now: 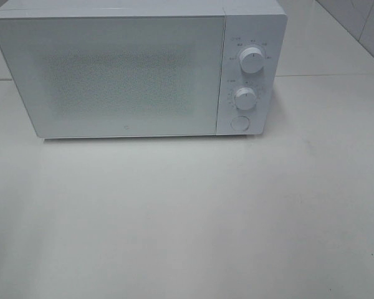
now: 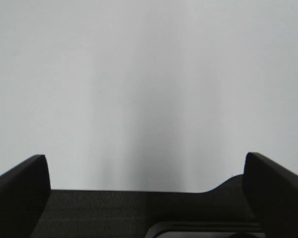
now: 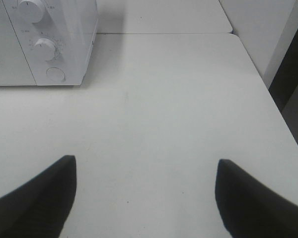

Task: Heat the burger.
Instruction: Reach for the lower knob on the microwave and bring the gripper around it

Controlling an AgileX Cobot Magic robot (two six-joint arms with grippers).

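The burger is out of view in every frame. A white microwave (image 1: 137,68) stands at the back of the white table with its frosted door shut; two round dials (image 1: 252,60) and a round button (image 1: 239,123) sit on its right panel. Neither arm shows in the exterior high view. My left gripper (image 2: 146,168) is open over bare white surface, nothing between its dark fingers (image 2: 20,193). My right gripper (image 3: 144,193) is open too, above the table to the right of the microwave (image 3: 44,39), with nothing between its fingers (image 3: 39,198).
The white table (image 1: 187,218) stretches in front of the microwave. In the right wrist view the table's right edge (image 3: 283,134) drops off beside a white wall, and a seam (image 3: 164,33) crosses the tabletop behind.
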